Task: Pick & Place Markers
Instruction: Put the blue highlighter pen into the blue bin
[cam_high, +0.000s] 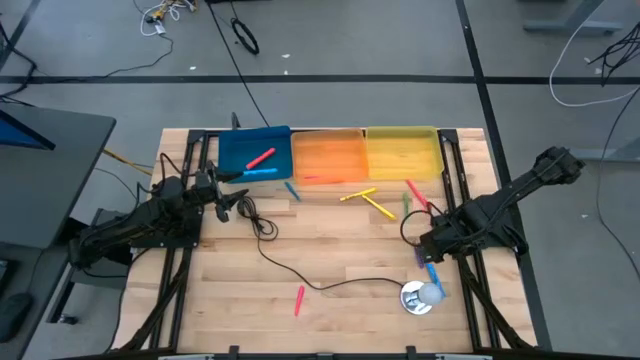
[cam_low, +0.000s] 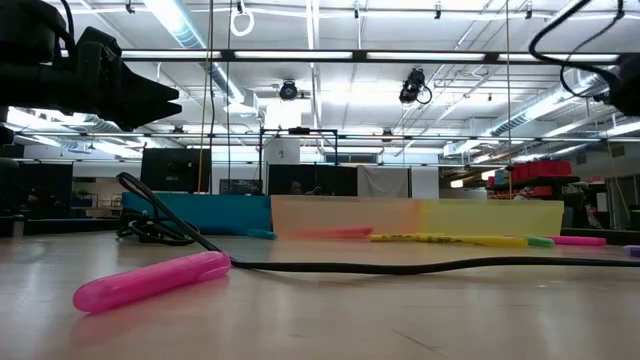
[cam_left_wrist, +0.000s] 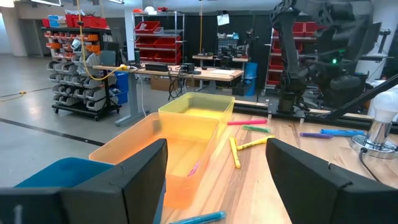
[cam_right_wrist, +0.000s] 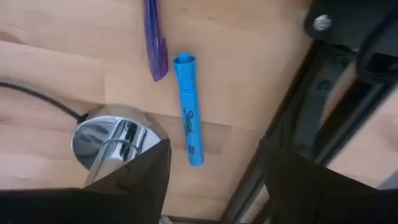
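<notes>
Right gripper (cam_right_wrist: 214, 177): jaws apart, holding nothing; blue marker (cam_right_wrist: 188, 109) on wood between and just beyond fingers, purple marker (cam_right_wrist: 154, 40) farther out. Left gripper (cam_left_wrist: 217, 177): jaws apart, unloaded; yellow markers (cam_left_wrist: 239, 148) ahead.

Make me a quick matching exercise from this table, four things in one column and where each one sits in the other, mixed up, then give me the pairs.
Things:
1. red marker
2. blue marker
3. pink marker
4. yellow markers

Places:
A. alone on the bare wood near the table's front edge
B. inside the blue tray
C. crossed, just in front of the orange tray
D. beside the round silver object, under the right gripper

Pairs: 1-B, 2-D, 3-A, 4-C
</notes>
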